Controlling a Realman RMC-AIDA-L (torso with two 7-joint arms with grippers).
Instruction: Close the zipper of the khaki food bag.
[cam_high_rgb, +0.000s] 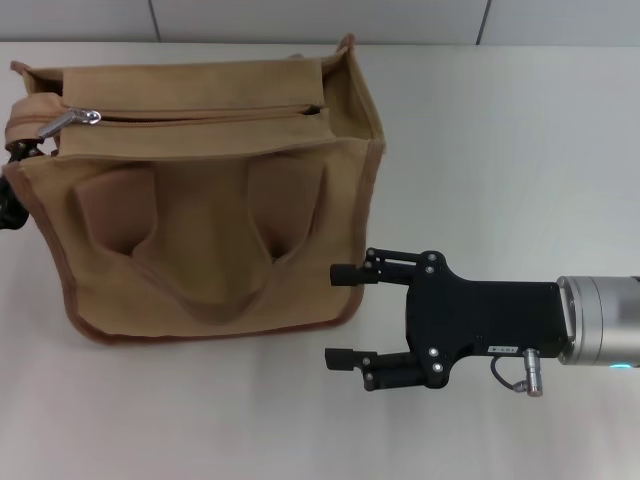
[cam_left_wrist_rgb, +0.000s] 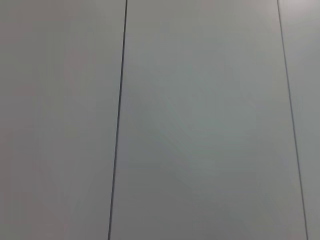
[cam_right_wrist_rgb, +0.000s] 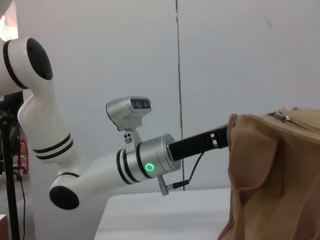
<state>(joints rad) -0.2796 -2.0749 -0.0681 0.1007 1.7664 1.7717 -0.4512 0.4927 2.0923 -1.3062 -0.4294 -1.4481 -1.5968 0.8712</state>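
Right gripper (cam_high_rgb: 343, 313) sits with fingers spread wide, empty, just off the near right corner of the khaki food bag (cam_high_rgb: 200, 200), low on the white table (cam_high_rgb: 500, 150). Left gripper (cam_high_rgb: 12, 185) is mostly hidden behind the bag's left end; you cannot tell its finger state, though in the right wrist view that arm reaches in behind the bag.

Bag stands toward your left, front face and looped handles (cam_high_rgb: 205, 290) showing. The zipper (cam_high_rgb: 190, 117) runs along the top, its silver pull tab (cam_high_rgb: 72, 119) at the far left end.

Advice: the tab is small and slick metal, so pinch it squarely with the fingertips, not the fabric beside it. Canvas is soft and slumps; steady the end you pull away from, and keep the pull level along the seam line. Brown-edged seams look stiffer than the panels.
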